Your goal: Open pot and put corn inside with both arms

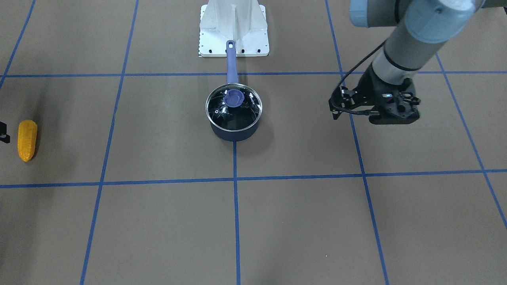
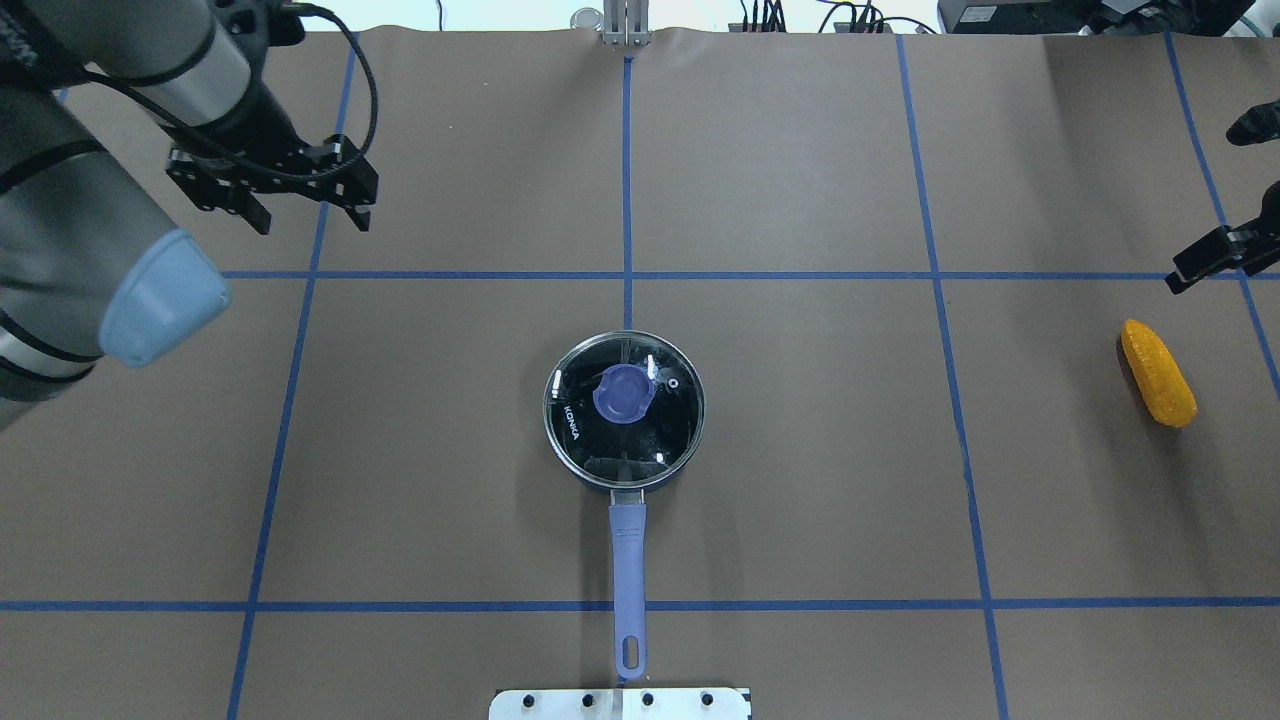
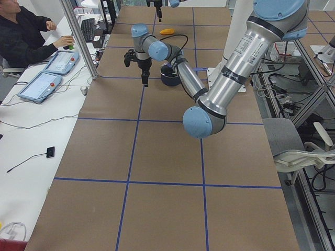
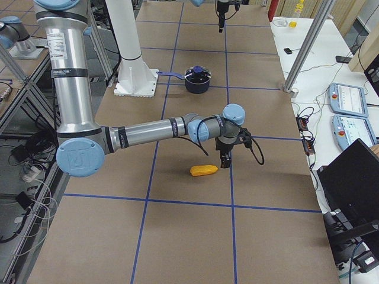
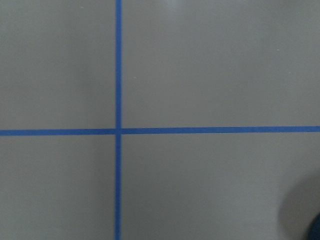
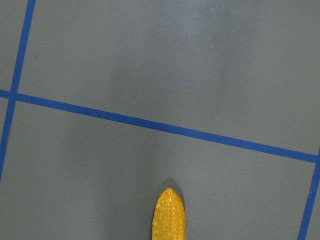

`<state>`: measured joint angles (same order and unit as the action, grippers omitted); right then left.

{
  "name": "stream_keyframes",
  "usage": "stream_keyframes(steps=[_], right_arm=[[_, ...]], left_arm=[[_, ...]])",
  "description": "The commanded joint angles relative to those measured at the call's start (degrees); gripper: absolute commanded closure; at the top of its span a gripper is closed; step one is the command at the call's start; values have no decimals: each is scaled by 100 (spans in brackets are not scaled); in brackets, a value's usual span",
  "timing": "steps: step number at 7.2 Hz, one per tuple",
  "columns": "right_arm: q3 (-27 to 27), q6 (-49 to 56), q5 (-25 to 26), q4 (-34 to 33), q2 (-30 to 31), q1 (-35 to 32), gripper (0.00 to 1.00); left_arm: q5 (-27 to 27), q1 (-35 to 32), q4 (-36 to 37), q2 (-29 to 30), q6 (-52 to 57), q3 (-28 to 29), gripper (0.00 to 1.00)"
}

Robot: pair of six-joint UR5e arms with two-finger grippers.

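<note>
Corn (image 6: 169, 215) just beside right gripper (image 4: 224, 161)

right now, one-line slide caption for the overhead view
Lidded pot centred, corn far right, left gripper upper left, right gripper near corn.

Reaches forward with the left arm (image 3: 230, 73) bent at the elbow, holding the left gripper (image 2: 290, 190) pointed straight down, and reaches out with the right arm (image 4: 142, 133) sharply bent at the elbow, its right gripper (image 4: 225, 157) pointed down too, without showing how wide either stands.
</note>
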<state>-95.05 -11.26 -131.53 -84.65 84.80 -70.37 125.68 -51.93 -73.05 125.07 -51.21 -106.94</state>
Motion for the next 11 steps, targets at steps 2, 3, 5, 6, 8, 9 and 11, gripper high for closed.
stream_keyframes(steps=[2, 3, 5, 6, 8, 9, 11], right_arm=[[48, -8, 206, 37, 19, 277, 0], [57, -8, 398, 45, 28, 504, 0], [57, -8, 532, 54, 80, 839, 0], [66, 53, 567, 54, 115, 910, 0], [66, 63, 655, 359, 360, 1016, 0], [83, 72, 647, 597, 509, 1042, 0], [110, 63, 646, 626, 529, 1104, 1]], left_arm=[[-614, 928, 54, 1060, -1213, 453, 0], [-632, 1078, 54, 1185, -1250, 516, 0], [-833, 1350, 54, 1466, -1321, 691, 0], [-834, 1395, 54, 1546, -1330, 753, 0], [-834, 1404, 45, 1573, -1330, 797, 0], [-834, 1404, 45, 1573, -1330, 798, 0], [-834, 1404, 45, 1573, -1330, 798, 0]])
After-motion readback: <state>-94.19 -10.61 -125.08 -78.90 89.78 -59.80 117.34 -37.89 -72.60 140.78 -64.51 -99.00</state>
